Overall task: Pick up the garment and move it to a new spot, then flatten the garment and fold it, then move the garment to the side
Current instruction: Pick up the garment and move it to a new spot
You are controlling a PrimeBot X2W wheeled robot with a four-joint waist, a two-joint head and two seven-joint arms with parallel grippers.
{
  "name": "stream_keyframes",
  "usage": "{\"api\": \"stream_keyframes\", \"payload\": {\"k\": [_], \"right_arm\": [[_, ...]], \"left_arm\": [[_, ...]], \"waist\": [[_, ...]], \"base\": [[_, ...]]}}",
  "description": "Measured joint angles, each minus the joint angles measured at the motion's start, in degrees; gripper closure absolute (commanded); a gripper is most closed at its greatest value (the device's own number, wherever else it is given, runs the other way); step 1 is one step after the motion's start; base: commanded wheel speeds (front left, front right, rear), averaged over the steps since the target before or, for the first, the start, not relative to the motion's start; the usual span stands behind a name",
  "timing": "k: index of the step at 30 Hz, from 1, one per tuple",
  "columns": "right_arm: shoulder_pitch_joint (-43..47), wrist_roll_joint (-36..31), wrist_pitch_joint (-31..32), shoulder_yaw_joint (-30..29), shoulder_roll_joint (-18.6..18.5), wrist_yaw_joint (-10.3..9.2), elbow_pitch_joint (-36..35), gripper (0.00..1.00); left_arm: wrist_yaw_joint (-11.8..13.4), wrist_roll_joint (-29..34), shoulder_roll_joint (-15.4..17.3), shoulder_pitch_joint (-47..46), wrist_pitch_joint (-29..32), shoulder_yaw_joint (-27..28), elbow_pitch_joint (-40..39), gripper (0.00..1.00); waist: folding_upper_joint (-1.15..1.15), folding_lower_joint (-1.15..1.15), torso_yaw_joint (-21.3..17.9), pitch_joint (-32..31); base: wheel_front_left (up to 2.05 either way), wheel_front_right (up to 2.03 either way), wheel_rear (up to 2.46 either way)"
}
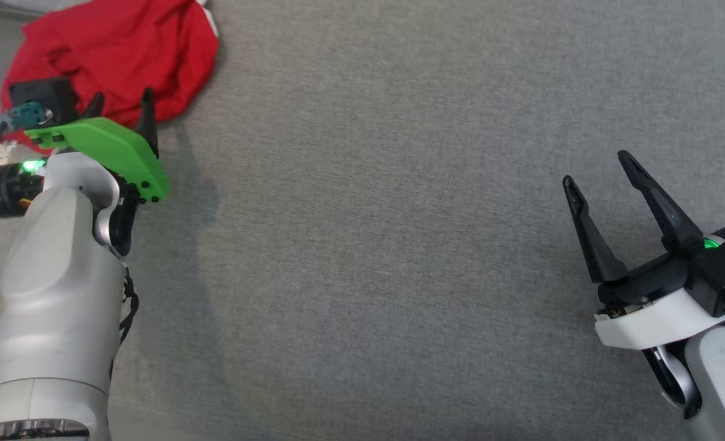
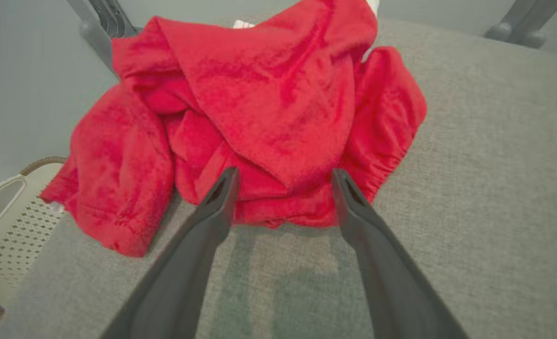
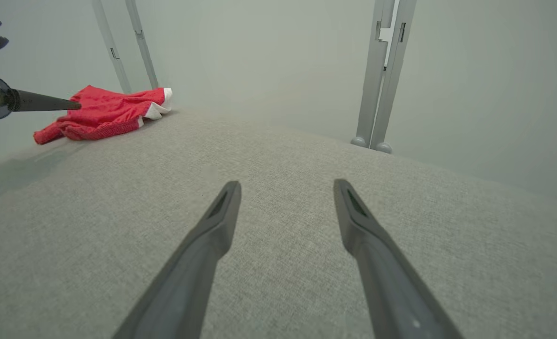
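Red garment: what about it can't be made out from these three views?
- Head view: the red garment runs off the top edge; the left gripper and its green cover hide its near edge.
- Left wrist view: crumpled folds hide its shape and type; contact between the fingertips and the cloth is unclear.
- Right wrist view: it lies far off and small, detail lost.

We see the crumpled red fabric garment [image 1: 111, 49] cut off at eleven o'clock, its near edge hidden behind the left gripper [image 1: 123, 97].
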Motion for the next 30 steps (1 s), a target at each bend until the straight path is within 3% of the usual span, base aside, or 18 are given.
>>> {"api": "stream_keyframes", "payload": {"k": [5, 6, 7, 8, 15, 19, 22, 24, 30], "right_arm": [[-0.03, 0.08, 0.00, -0.97, 0.42, 0.00, -0.70, 0.00], [-0.01, 0.09, 0.00, -0.99, 0.59, 0.00, -0.57, 0.00], [0.00, 0.15, 0.00, -0.98, 0.81, 0.00, -0.45, 0.00], [0.10, 0.13, 0.00, -0.91, 1.18, 0.00, -0.16, 0.00], [1.24, 0.49, 0.00, -0.99, 4.60, 0.00, 1.41, 0.00], [3.28, 0.55, 0.00, -1.44, 7.30, 0.00, 2.88, 0.00], [5.37, 0.55, 0.00, -2.00, 9.55, 0.00, 3.74, 0.00], [6.66, 0.52, 0.00, -2.40, 10.62, 0.00, 4.08, 0.00], [9.11, 0.45, 0.00, -3.91, 13.19, -0.01, 4.50, 0.00]], "left_arm": [[1.46, -0.65, 1.88, -2.38, 0.20, 1.29, 7.34, 0.00], [1.37, -0.70, 2.38, -2.78, 0.10, 1.25, 8.25, 0.51], [1.04, -0.80, 2.90, -2.93, -0.11, 1.34, 8.80, 0.95], [0.65, -1.27, 3.54, -3.21, -0.36, 1.52, 9.38, 1.00], [-0.87, -1.68, 5.88, -2.24, -3.32, -0.20, 9.15, 1.00], [-1.53, -2.96, 4.11, 1.03, -4.70, -3.32, 3.60, 1.00], [-1.76, -7.06, 1.76, 5.56, -3.43, -7.71, -5.45, 1.00], [-1.94, -9.06, 1.92, 8.56, -2.15, -10.12, -13.22, 1.00], [-1.83, -16.00, 1.87, 20.93, 7.78, -16.11, -44.00, 1.00]], "waist": [[0.00, 0.00, -4.88, 4.27], [0.00, 0.00, -5.91, 4.91], [0.00, 0.00, -6.69, 5.32], [0.00, -0.01, -7.61, 5.74], [0.00, -0.01, -11.05, 5.40], [0.00, 0.00, -11.64, 2.90], [0.00, -0.01, -11.85, 0.25], [0.00, -0.01, -11.83, -1.77], [0.00, -0.01, -11.66, -8.33]], "base": [[0.00, 0.00, 0.00], [0.00, 0.00, 0.00], [0.00, 0.00, 0.00], [0.00, 0.00, 0.00], [0.00, 0.00, 0.00], [0.00, 0.00, 0.00], [0.00, 0.00, 0.00], [0.00, 0.00, 0.00], [0.00, 0.00, 0.00]]}}
